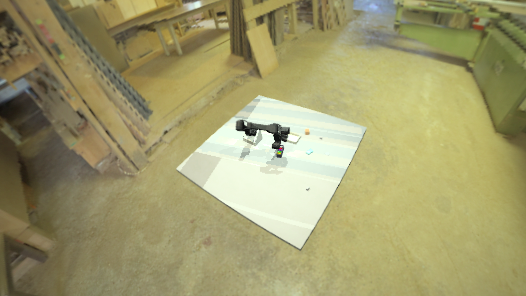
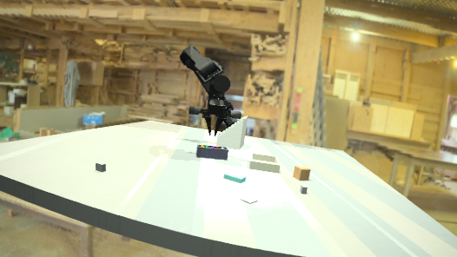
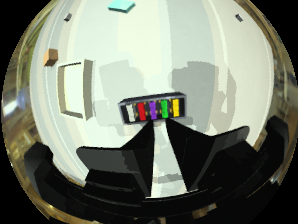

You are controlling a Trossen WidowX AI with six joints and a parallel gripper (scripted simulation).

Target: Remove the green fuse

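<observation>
The dark fuse block (image 2: 212,154) (image 3: 150,98) holds a row of white, red, purple, green and yellow fuses. The green fuse (image 3: 164,108) sits in the block between the purple and yellow ones. My gripper (image 2: 213,134) (image 3: 158,121) points down, open by a narrow gap with nothing between the fingers. In the exterior view the fingertips appear above and behind the block. In the wrist view they overlap its near edge, below the purple and green fuses; their exact height is hard to tell. The pale tray (image 2: 264,167) (image 3: 87,90) is empty, beside the white-fuse end of the block.
A white wedge-shaped stand (image 2: 235,135) rises behind the block, close to the arm. A teal piece (image 2: 235,177) (image 3: 121,5), an orange block (image 2: 301,173) (image 3: 50,57), a flat white piece (image 2: 248,200) and two small dark cubes, one at left (image 2: 100,167), lie farther out.
</observation>
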